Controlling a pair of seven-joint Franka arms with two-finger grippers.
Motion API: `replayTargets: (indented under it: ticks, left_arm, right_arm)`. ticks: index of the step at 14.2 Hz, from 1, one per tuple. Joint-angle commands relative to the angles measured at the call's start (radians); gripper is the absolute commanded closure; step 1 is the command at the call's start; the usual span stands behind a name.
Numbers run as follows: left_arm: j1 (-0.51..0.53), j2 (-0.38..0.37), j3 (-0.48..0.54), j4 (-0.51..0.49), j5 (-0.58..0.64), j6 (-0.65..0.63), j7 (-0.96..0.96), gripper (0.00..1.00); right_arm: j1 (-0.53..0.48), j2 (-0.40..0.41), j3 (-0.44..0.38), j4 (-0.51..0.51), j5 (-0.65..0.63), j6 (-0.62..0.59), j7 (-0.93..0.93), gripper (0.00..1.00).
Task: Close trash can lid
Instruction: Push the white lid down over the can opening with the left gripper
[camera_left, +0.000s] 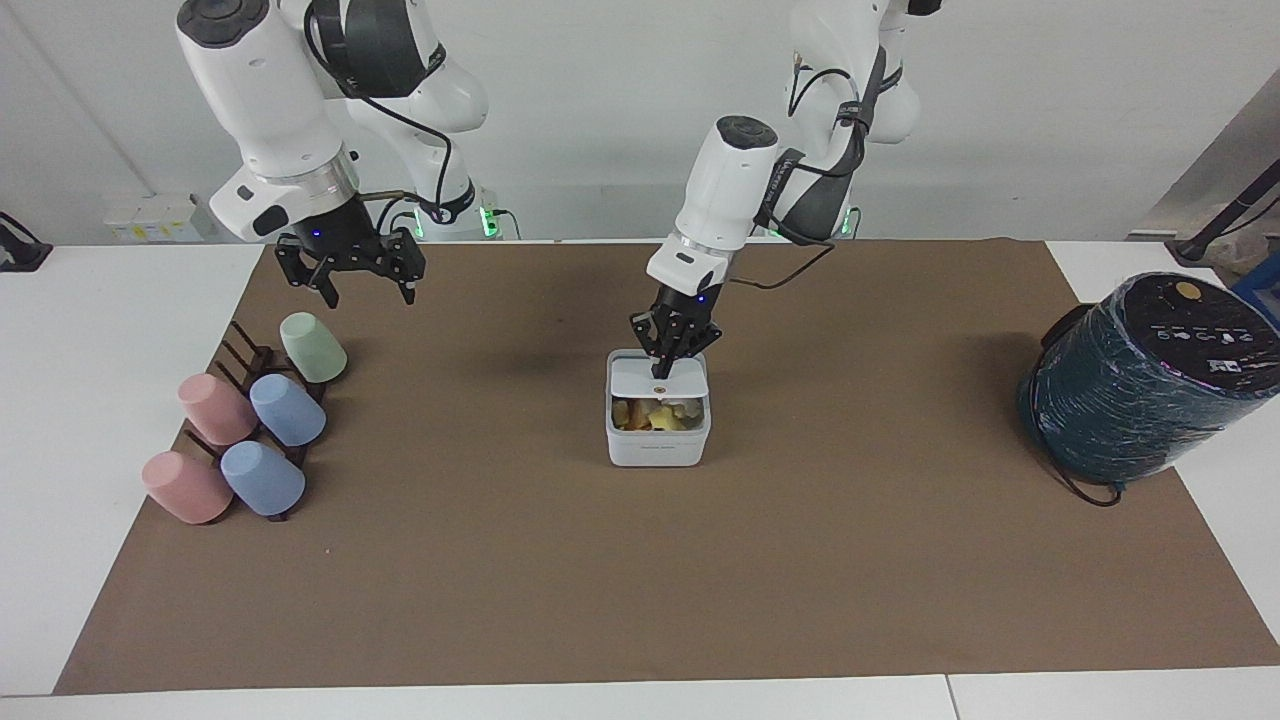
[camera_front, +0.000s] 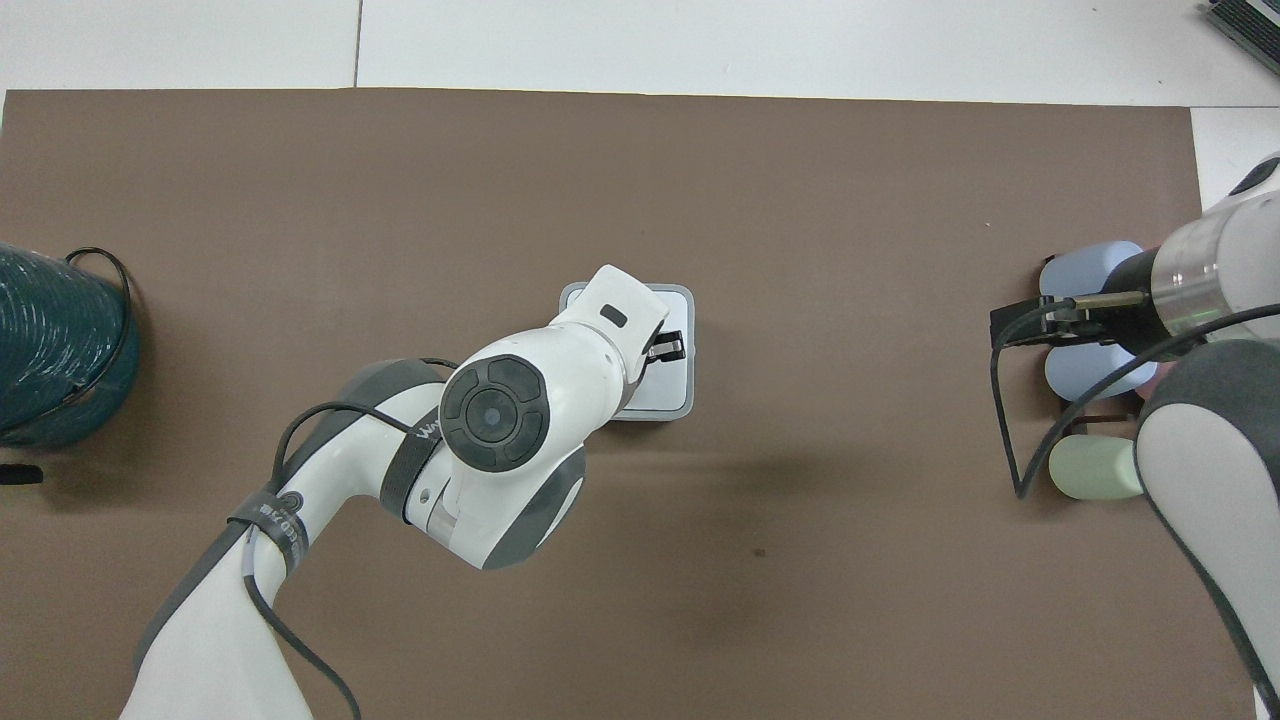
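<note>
Lid (camera_left: 659, 377) mostly down on the trash can (camera_left: 658, 438), which sits mid-table on the brown mat (camera_left: 640, 580), about midway between the robots' edge and the opposite one. Gap shows at the can's front: scraps visible under the lid's free edge, so not latched yet by my read. Left gripper (camera_left: 668, 357) presses on the lid top by the orange dot, fingers together, nothing held. What's left: push the free edge flat, then lift off.

Going left to right in the facing view: right gripper (camera_left: 347, 262) waits over the mat near the cup rack (camera_left: 252, 372), fingers spread, empty. Cups (camera_left: 262, 432) in pink, blue and green lie on the rack at the right arm's end. Then can and left gripper. Dark teal cylinder (camera_left: 1140, 385) stands at the left arm's end, half off the mat, cable under it.

Surface: brown mat over a white tabletop (camera_left: 90, 400). Room: plain white wall at the robots' edge.
</note>
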Motion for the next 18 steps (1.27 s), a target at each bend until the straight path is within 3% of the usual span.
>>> replayTargets:
  ticks: [1, 10, 15, 18]
  left_arm:
    - [-0.016, 0.062, 0.007, 0.045, -0.016, 0.026, 0.001, 0.90]
    - [-0.011, 0.090, 0.008, 0.088, -0.011, -0.016, 0.010, 0.90]
    - [0.064, 0.076, 0.010, 0.297, -0.005, -0.369, 0.016, 0.90]
    - [0.116, 0.068, 0.010, 0.361, -0.004, -0.469, 0.018, 0.90]
  right_arm:
    - [-0.013, 0.000, 0.006, 0.002, 0.006, -0.006, -0.015, 0.00]
    - [-0.013, 0.000, 0.006, 0.002, 0.006, -0.006, -0.015, 0.00]
    - [-0.013, 0.000, 0.006, 0.002, 0.006, -0.006, -0.015, 0.00]
    - [-0.013, 0.000, 0.006, 0.002, 0.006, -0.006, -0.015, 0.00]
